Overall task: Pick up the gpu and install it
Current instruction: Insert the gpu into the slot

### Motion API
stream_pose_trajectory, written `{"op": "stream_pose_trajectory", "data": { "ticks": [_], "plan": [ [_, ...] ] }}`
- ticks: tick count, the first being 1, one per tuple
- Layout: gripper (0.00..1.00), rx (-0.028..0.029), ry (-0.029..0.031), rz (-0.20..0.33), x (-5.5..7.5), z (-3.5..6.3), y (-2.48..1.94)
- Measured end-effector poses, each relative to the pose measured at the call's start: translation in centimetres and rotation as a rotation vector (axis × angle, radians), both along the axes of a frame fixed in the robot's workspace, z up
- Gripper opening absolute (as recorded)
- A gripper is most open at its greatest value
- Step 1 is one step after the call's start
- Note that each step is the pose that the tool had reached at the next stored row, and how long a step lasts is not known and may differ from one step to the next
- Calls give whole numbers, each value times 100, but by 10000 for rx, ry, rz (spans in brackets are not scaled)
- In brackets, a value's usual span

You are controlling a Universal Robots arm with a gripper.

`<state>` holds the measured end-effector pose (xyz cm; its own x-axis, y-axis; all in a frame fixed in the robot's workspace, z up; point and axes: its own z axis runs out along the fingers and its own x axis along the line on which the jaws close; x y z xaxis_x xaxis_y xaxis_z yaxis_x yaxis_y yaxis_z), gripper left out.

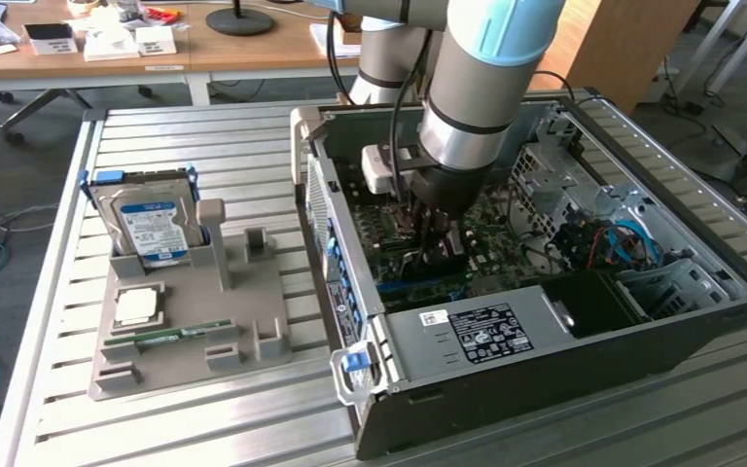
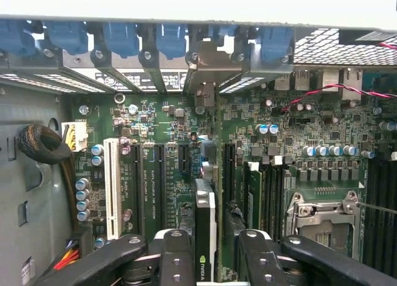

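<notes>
My gripper point(image 1: 428, 251) is down inside the open computer case point(image 1: 685, 302), over the green motherboard point(image 2: 155, 131). In the wrist view its two black fingers point(image 2: 177, 258) are part open on either side of the gpu point(image 2: 205, 227). The card is seen edge-on, a thin dark board with a pale side. It stands upright above the motherboard, in line with the long expansion slots point(image 2: 180, 174), and its far end points at the silvery slot brackets point(image 2: 208, 72) on the case's rear wall. I cannot tell whether its lower edge is touching a slot.
On the exterior view's left a grey holder point(image 1: 205, 321) carries the hard drive point(image 1: 151, 226), a square chip point(image 1: 136, 305) and a memory stick point(image 1: 166, 337). The power supply point(image 1: 478, 331) fills the case's near end. Blue latches point(image 2: 118, 38) and a cable bundle point(image 2: 40, 143) line the case.
</notes>
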<state>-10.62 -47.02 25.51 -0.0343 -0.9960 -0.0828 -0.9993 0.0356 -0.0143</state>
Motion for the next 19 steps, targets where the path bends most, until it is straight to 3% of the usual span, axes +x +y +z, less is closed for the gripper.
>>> {"op": "stream_pose_trajectory", "data": {
  "ticks": [7,8,19],
  "plan": [
    [33,-4,1,0,0,1,-1],
    [27,-3,1,1,0,1,-1],
    [27,-1,-1,1,0,-5,0]
  ]
}}
